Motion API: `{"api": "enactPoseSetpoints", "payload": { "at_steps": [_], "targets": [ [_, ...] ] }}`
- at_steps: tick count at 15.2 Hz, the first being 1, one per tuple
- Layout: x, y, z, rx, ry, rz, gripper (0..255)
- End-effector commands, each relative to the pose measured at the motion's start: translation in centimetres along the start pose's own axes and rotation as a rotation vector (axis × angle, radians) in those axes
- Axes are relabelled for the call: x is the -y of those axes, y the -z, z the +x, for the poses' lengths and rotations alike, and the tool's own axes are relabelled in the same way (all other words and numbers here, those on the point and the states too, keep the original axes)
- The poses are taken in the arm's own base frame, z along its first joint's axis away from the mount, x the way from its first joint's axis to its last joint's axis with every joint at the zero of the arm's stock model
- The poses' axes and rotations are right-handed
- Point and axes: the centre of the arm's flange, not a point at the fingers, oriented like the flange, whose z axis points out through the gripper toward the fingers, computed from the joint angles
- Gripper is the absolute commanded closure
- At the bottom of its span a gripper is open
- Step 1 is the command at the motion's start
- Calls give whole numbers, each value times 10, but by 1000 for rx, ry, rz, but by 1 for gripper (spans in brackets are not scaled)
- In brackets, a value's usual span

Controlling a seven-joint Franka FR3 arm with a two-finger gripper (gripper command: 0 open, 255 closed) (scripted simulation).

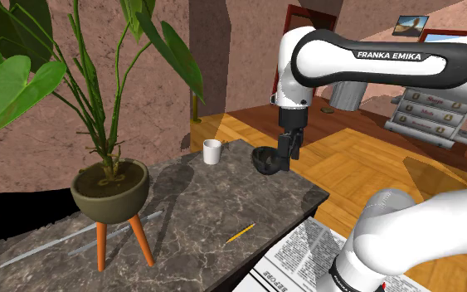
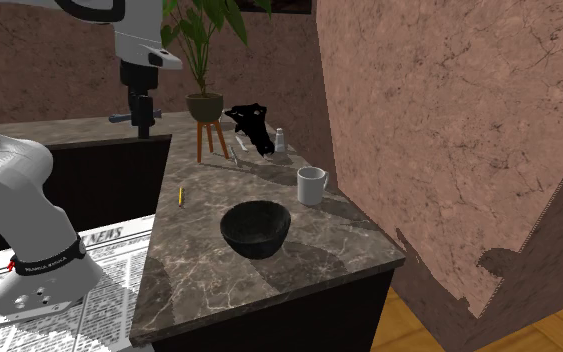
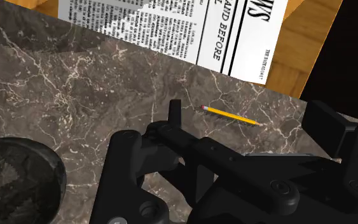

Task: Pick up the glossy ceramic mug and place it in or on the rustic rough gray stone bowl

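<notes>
Black pincer body sits closest to the wrist camera, low in frame. Its two fingers stand spread apart with nothing between them, only bare table below. Yellow pencil lies flat on the marble just past the fingertips. Newspaper shows beyond the table edge, top of frame. Dark rough bowl sits at lower left, partly cut off.

Shoulder view: white arm crosses the upper right. Pincer hangs at centre-right, overlapping the right rim of the bowl in frame; cannot tell if they touch. White mug stands upright at upper centre, near the table's far edge. It is left of the bowl, apart from it, untouched. Pencil lies at lower centre near the front edge. Potted plant on orange legs fills the left. Newspaper is at lower right.

Second exterior view: bowl sits at centre on the table. Mug is just up and right of it, handle to the right, close to the reddish wall. Pincer hangs at upper left, well apart from the mug. Pencil is left of centre. Potted plant is at top centre. Newspaper lies under the arm's base, lower left.
</notes>
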Motion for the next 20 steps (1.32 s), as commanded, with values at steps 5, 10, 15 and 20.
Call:
{"api": "enactPoseSetpoints", "payload": {
  "at_steps": [5, 10, 15, 20],
  "targets": [
    [-16, -11, 45, -22, 6, -19, 0],
    [-35, -23, 101, -49, 13, -44, 0],
    [-55, -33, 158, -77, 21, -68, 0],
    [-74, -41, 215, -104, 28, -92, 0]
  ]
}}
